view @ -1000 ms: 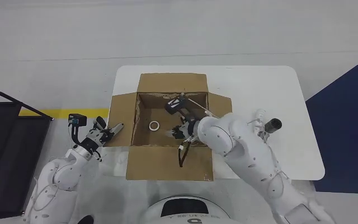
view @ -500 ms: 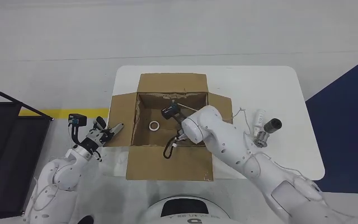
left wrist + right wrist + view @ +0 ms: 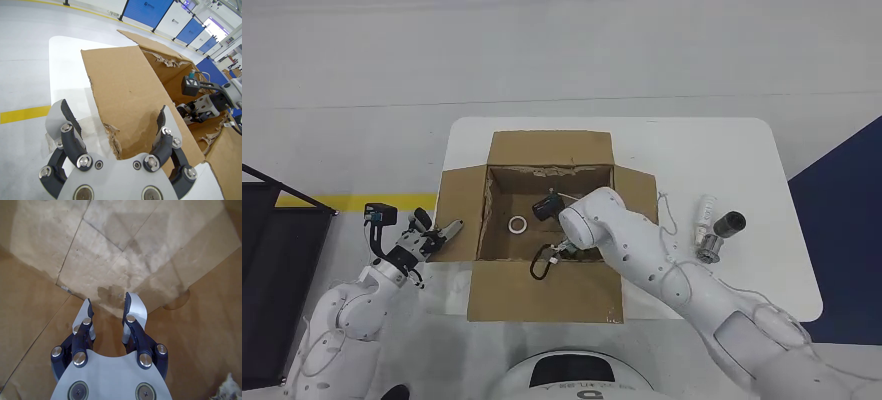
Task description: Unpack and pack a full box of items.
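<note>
The cardboard box [image 3: 498, 190] stands open on the left part of the white counter [image 3: 742, 160], with all four flaps folded outward. Its left flap [image 3: 460, 215] reaches to the counter's left edge, and its near flap [image 3: 542, 290] lies flat toward the counter's front edge.

The left gripper [image 3: 113, 111] hangs just outside the box at the left flap's outer edge, jaws spread wide and empty. From the left wrist view that flap's torn lower edge [image 3: 111, 136] lies in line between the jaws; whether it touches them cannot be told.

The right gripper [image 3: 108, 298] is down inside the box near its near wall, jaws a narrow gap apart with nothing between them. They point at the seam where the bare floor meets a side wall.

A white tape roll [image 3: 516, 225] lies flat on the box floor toward the left wall, apart from the right gripper. The floor around it is open.

Right of the box, well clear of its right flap [image 3: 635, 185], a dark cylinder [image 3: 729, 224] and a clear bottle [image 3: 705, 210] lie on the counter. Bare counter stretches beyond them to the right edge.
</note>
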`<state>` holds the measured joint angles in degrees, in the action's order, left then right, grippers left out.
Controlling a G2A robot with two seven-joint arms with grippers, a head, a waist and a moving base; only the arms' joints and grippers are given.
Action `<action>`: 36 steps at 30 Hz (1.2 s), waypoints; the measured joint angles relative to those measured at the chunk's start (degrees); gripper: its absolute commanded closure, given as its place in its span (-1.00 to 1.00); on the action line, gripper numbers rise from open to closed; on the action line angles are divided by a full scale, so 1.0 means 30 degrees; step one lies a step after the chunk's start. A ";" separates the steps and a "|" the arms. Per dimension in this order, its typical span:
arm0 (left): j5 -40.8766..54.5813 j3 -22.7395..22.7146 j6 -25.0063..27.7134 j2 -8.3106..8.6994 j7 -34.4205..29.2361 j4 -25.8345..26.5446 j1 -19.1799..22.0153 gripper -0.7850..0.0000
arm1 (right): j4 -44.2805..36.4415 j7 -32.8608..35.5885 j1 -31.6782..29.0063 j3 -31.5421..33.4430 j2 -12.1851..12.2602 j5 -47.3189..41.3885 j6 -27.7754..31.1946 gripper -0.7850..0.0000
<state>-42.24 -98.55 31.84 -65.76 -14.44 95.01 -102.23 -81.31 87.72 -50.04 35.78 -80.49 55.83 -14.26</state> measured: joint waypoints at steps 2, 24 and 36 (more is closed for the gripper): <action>0.0000 0.0000 0.0000 0.0000 0.0000 0.0000 0.0000 -1.00 | 0.0115 0.0055 -0.0017 0.0109 -0.0032 -0.0522 0.0397 0.16; 0.0000 0.0000 0.0000 0.0000 0.0000 0.0000 0.0000 -1.00 | 0.1969 -0.1665 0.1235 -0.0682 -0.0945 0.1461 -0.1710 1.00; 0.0000 0.0000 0.0000 0.0000 0.0000 0.0000 0.0000 -1.00 | -0.0994 -0.2666 -0.0037 0.0246 -0.0908 0.0208 -0.0625 -0.49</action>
<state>-42.24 -98.55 31.84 -65.76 -14.44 95.01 -102.23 -84.29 79.72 -50.15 36.52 -83.21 56.46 -16.14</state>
